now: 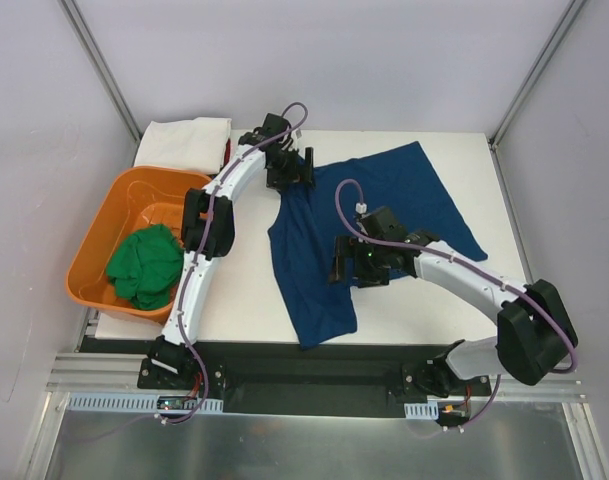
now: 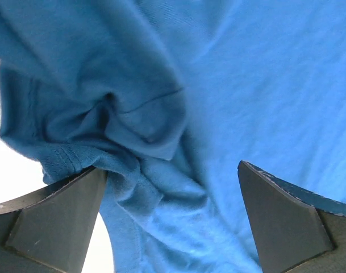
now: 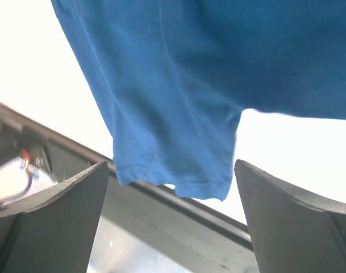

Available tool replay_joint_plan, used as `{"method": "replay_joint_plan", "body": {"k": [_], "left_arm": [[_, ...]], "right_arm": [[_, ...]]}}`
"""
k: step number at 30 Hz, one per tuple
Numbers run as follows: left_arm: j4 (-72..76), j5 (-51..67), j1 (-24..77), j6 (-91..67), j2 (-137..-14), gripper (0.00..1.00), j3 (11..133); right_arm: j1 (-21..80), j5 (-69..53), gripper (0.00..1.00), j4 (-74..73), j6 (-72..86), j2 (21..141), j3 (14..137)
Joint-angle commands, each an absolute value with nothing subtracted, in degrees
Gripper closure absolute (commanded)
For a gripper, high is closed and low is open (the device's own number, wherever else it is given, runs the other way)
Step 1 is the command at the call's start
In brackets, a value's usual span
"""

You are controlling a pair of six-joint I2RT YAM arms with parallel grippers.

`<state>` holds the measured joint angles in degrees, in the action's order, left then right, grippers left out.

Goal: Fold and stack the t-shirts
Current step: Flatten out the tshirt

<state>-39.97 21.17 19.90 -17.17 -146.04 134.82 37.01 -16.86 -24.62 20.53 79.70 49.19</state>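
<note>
Navy t-shirt (image 1: 404,200) is laid flat on the bench (image 1: 249,295), long axis far-right to near-left. Left gripper (image 1: 289,175) is set wide open over the bunched far-left corner (nothing clamped). Right gripper (image 1: 346,268) is spread open above mid-cloth, empty.

White arms (image 1: 242,172) bear black joints (image 1: 206,222), purple cables (image 1: 349,205), dark fingers (image 2: 53,222).

Left gripper (image 2: 171,170) spread wide, right gripper (image 3: 171,165) likewise (seemingly hovering), both pointing down.
</note>
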Motion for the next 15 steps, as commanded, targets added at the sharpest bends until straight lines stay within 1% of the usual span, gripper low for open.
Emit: {"method": "replay_joint_plan", "body": {"k": [1, 3, 5, 7, 8, 10, 11, 12, 13, 14, 15], "left_arm": [[-41.0, 24.6, 20.3, -17.5, -146.0, 0.01, 141.6], [-41.0, 22.8, 20.3, -16.5, -142.7, 0.01, 141.1], [-41.0, 22.2, 20.3, -16.3, -139.5, 0.01, 139.1], [-41.0, 22.7, 20.7, -16.7, -133.8, 0.01, 134.1], [-41.0, 22.7, 21.0, -16.8, -131.6, 0.01, 131.8], [-40.8, 21.8, 22.0, -17.4, -125.3, 0.01, 124.0], [-40.7, 21.1, 23.5, -17.8, -123.2, 0.01, 121.1], [-40.6, 19.9, 24.8, -18.5, -119.1, 0.01, 115.5], [-39.9, 17.8, 25.9, -19.1, -117.1, 0.01, 112.7], [-39.1, 16.5, 27.2, -19.8, -115.1, 0.01, 109.7], [-38.0, 15.5, 30.3, -21.5, -111.2, 0.01, 103.5]], "right_arm": [[37.0, -4.2, 0.03, -30.5, 17.8, 74.7, 57.1], [35.9, 2.4, 0.03, -34.4, 15.7, 73.1, 58.8], [32.6, 5.0, 0.03, -36.7, 14.6, 72.2, 59.1], [28.8, 5.4, 0.03, -37.4, 12.6, 72.1, 59.1], [24.3, 5.0, 0.03, -36.9, 11.8, 72.4, 58.9], [19.6, 4.8, 0.03, -36.3, 10.1, 73.9, 60.0], [15.2, 4.9, 0.03, -34.7, 8.2, 76.6, 61.1], [13.3, 5.2, 0.03, -34.4, 7.6, 78.6, 62.4], [11.3, 4.6, 0.03, -34.3, 7.1, 81.0, 66.1], [7.9, 3.4, 0.03, -34.3, 6.5, 86.4, 68.3], [6.3, 1.3, 0.03, -34.4, 6.6, 89.2, 70.3]]}}
